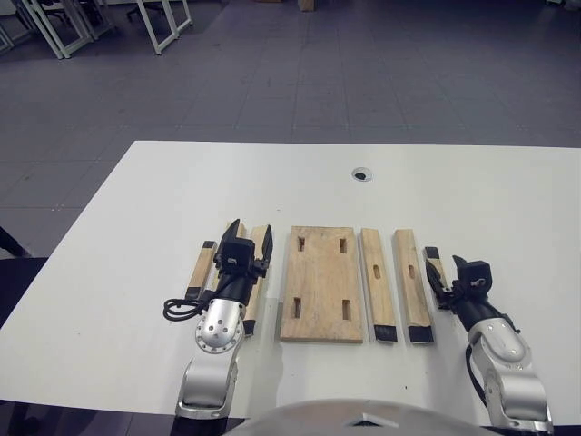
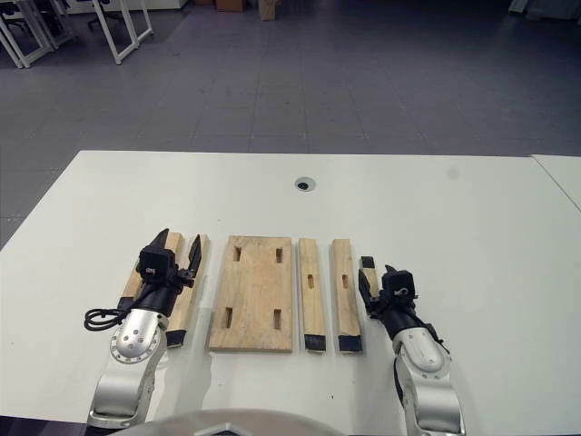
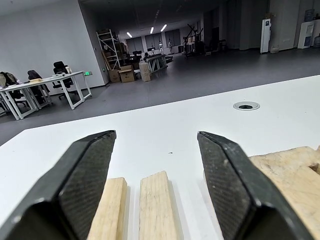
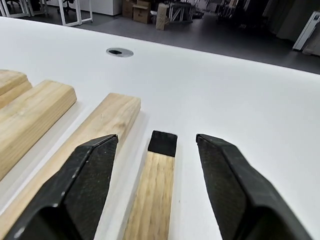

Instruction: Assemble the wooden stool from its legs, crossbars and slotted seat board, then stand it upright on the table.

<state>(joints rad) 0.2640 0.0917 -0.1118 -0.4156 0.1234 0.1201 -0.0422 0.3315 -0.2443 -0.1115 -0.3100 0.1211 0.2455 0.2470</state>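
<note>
The slotted seat board (image 1: 318,282) lies flat at the table's middle. Right of it lie two slotted legs (image 1: 378,282) (image 1: 411,283) with black ends. My right gripper (image 1: 449,277) hovers low and open over a short crossbar (image 4: 155,192) with a black tip, one finger on each side of it. On the left, my left gripper (image 1: 247,250) is open just above two more long wooden pieces (image 3: 157,205) (image 3: 107,210). A short crossbar (image 1: 200,271) lies outside them. Neither gripper holds anything.
The white table (image 1: 182,191) has a round cable hole (image 1: 362,173) behind the parts. A black cable loop (image 1: 180,309) lies beside my left wrist. Grey floor and desks lie beyond the far edge.
</note>
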